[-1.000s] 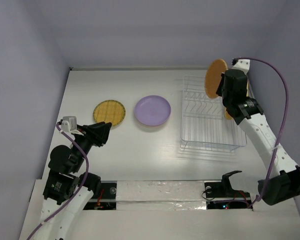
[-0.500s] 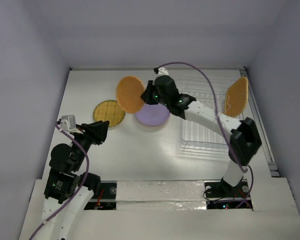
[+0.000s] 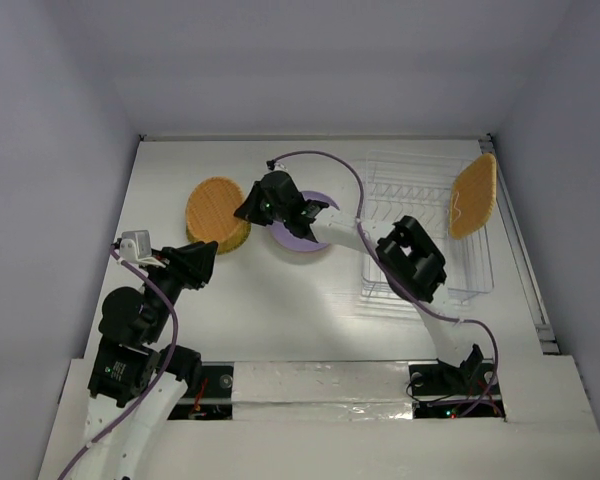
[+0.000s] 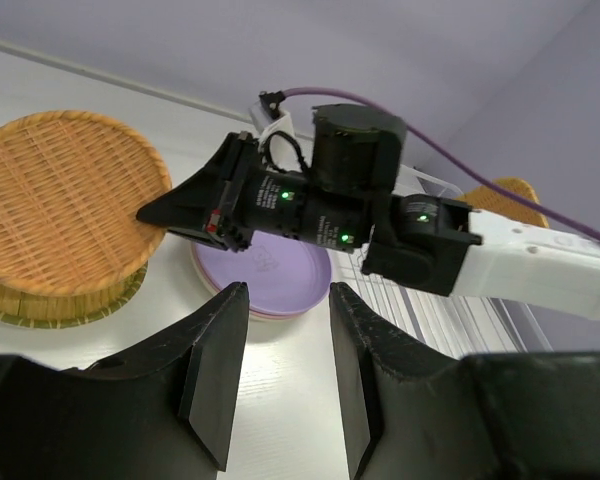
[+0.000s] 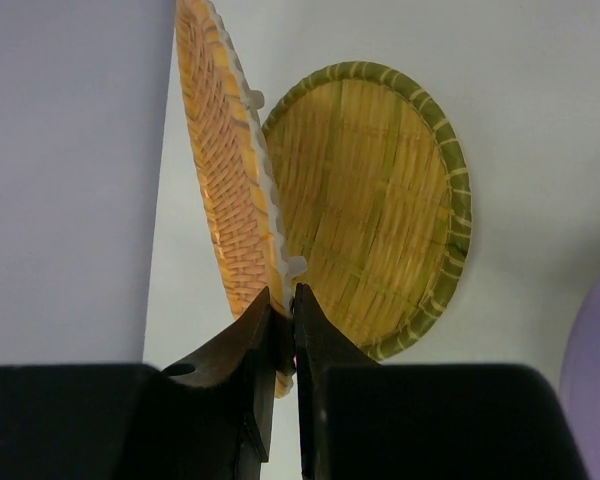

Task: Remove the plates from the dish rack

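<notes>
Right pincer (image 3: 245,208) of mine, seen from above, is clamped on the right rim of the orange woven plate (image 3: 216,203). That plate hangs over the yellow woven plate (image 3: 238,238) on the left half of the table (image 3: 310,310). My arm crosses the purple plate (image 3: 300,242) just beside them. 1 other orange plate (image 3: 473,195) stands upright at the far right end of the dish rack (image 3: 470,265), well apart. My left pincer (image 3: 210,255) sits near the yellow plate's near edge, with bare table to its right. From my left wrist, the 2 left fingers stand spread with nothing between them, and the orange woven plate tilts above the yellow one; whether their edges touch I cannot tell. From my right wrist, both fingers press together on the orange rim, the plate seen edge-on, the yellow plate beyond it.
</notes>
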Robot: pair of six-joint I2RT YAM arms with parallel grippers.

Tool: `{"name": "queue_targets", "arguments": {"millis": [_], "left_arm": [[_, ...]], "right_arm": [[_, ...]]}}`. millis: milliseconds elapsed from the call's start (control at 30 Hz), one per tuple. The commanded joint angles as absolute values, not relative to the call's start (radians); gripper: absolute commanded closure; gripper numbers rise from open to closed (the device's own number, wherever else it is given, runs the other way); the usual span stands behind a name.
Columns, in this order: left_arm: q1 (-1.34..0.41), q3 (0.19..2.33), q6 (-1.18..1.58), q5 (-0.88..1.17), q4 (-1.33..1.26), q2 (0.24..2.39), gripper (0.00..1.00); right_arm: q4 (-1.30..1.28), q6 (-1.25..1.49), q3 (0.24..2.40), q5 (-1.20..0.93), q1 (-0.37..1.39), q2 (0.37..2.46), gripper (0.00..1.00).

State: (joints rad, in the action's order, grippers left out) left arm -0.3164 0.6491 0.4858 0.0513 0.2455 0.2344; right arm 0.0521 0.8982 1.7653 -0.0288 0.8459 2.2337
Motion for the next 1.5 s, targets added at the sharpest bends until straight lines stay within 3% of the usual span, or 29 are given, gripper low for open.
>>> {"name": "queue_targets", "arguments": {"millis": [0, 233, 433, 467, 667, 767, 833, 867, 967, 1000, 1033, 1067, 1100, 1267, 1333, 1467], "left_arm": [[-0.310, 0.667, 0.492, 0.055, 0.212, 0.255, 0.65], [-0.310, 0.666, 0.491, 0.061, 0.209, 0.256, 0.65], [-0.310, 0.666, 0.491, 0.063, 0.207, 0.256, 0.65], [-0.301, 0.666, 0.492, 0.064, 0.207, 0.255, 0.65], [-0.301, 0.663, 0.491, 0.067, 0.204, 0.255, 0.65], [-0.301, 0.663, 0.491, 0.071, 0.202, 0.256, 0.65], [-0.301, 0.663, 0.492, 0.071, 0.202, 0.255, 0.65], [-0.301, 0.663, 0.491, 0.072, 0.201, 0.255, 0.65], [-0.301, 0.664, 0.491, 0.072, 0.202, 0.252, 0.65], [-0.301, 0.663, 0.489, 0.074, 0.201, 0.253, 0.65], [-0.301, 0.664, 0.491, 0.075, 0.202, 0.253, 0.65], [-0.301, 0.663, 0.488, 0.074, 0.201, 0.255, 0.65], [-0.301, 0.663, 0.488, 0.074, 0.202, 0.253, 0.65], [-0.301, 0.663, 0.485, 0.071, 0.199, 0.252, 0.86], [-0.301, 0.666, 0.485, 0.051, 0.207, 0.244, 0.96], [-0.301, 0.666, 0.488, 0.040, 0.210, 0.227, 1.00]], "right_arm": [[0.187, 1.021, 1.827, -0.057, 0.850, 2.259, 0.98], [0.192, 1.055, 1.827, -0.100, 0.850, 2.329, 0.80], [0.164, 1.023, 1.775, -0.078, 0.859, 2.300, 0.51], [0.152, 1.009, 1.764, -0.058, 0.859, 2.292, 0.40], [0.022, 0.866, 1.736, 0.017, 0.877, 2.218, 0.11], [-0.034, 0.822, 1.723, 0.061, 0.887, 2.175, 0.03], [-0.043, 0.796, 1.686, 0.087, 0.887, 2.125, 0.03], [-0.043, 0.790, 1.672, 0.090, 0.887, 2.108, 0.03], [-0.023, 0.762, 1.620, 0.068, 0.887, 2.022, 0.20], [-0.011, 0.746, 1.599, 0.071, 0.887, 1.990, 0.54], [-0.011, 0.736, 1.574, 0.086, 0.887, 1.953, 0.76], [-0.011, 0.724, 1.512, 0.115, 0.887, 1.910, 0.93], [-0.011, 0.697, 1.479, 0.194, 0.887, 1.817, 1.00], [-0.109, 0.643, 1.241, 0.446, 0.781, 1.466, 1.00], [-0.133, 0.646, 1.084, 0.460, 0.641, 1.246, 1.00], [-0.185, 0.598, 0.901, 0.432, 0.372, 0.901, 1.00]]}}
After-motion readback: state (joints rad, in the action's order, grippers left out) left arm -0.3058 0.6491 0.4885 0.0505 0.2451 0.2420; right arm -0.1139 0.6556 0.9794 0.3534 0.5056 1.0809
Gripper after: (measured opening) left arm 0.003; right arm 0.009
